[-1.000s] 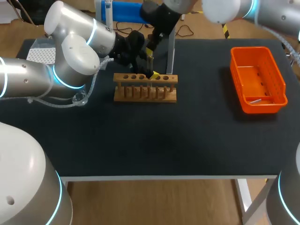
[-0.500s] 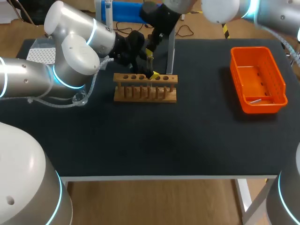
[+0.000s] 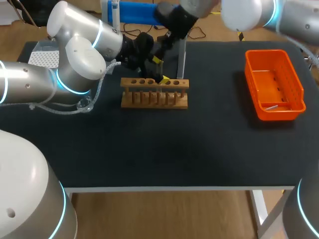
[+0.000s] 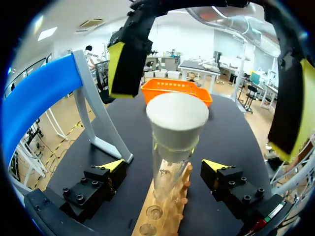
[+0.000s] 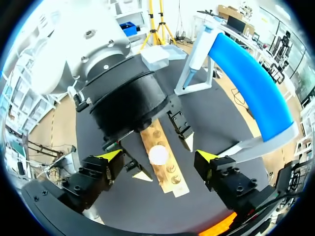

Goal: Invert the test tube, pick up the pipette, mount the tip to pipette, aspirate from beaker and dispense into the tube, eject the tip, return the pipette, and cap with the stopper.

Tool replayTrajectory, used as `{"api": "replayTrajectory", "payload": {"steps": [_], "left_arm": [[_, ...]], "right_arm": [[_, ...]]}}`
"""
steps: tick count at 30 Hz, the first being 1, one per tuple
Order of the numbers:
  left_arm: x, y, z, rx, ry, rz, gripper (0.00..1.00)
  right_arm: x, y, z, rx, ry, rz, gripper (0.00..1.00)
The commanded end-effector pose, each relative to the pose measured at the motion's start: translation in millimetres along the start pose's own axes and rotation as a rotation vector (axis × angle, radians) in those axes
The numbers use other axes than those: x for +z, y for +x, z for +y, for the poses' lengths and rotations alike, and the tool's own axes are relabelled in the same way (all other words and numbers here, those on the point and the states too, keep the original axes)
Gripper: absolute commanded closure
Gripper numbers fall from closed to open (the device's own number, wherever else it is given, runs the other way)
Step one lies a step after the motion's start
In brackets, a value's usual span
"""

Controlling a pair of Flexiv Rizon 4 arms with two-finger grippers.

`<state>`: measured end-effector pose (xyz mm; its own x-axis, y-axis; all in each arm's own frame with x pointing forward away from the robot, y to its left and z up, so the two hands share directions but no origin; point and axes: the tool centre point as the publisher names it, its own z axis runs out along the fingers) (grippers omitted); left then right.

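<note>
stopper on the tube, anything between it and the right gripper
Nothing visible. The right gripper hangs open straight above the stopper, with only air between them. The left gripper is open too, one finger on each side of the tube below the stopper, not over it.

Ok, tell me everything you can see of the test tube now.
The test tube is clear glass, standing upright in a hole of the wooden rack, closed by a tapered off-white stopper. The open fingers of the left gripper flank it without touching; the right gripper hangs open above it.
</note>
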<state>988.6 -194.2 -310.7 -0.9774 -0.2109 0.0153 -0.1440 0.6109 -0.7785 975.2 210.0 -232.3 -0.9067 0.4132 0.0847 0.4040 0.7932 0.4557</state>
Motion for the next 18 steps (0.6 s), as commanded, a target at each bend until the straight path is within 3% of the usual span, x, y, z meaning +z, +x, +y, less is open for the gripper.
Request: {"api": "replayTrajectory", "payload": {"steps": [1,7,18], "left_arm": [[1,-0.2,0.9,0.001,0.004,0.0,0.0],[1,-0.2,0.9,0.001,0.004,0.0,0.0],[1,-0.2,0.9,0.001,0.004,0.0,0.0]], "right_arm": [[-9,3,-14,-0.012,-0.066,-0.008,0.0],[-16,6,-15,-0.078,-0.144,-0.013,0.0],[-26,8,-19,-0.154,-0.35,0.078,0.0]]}}
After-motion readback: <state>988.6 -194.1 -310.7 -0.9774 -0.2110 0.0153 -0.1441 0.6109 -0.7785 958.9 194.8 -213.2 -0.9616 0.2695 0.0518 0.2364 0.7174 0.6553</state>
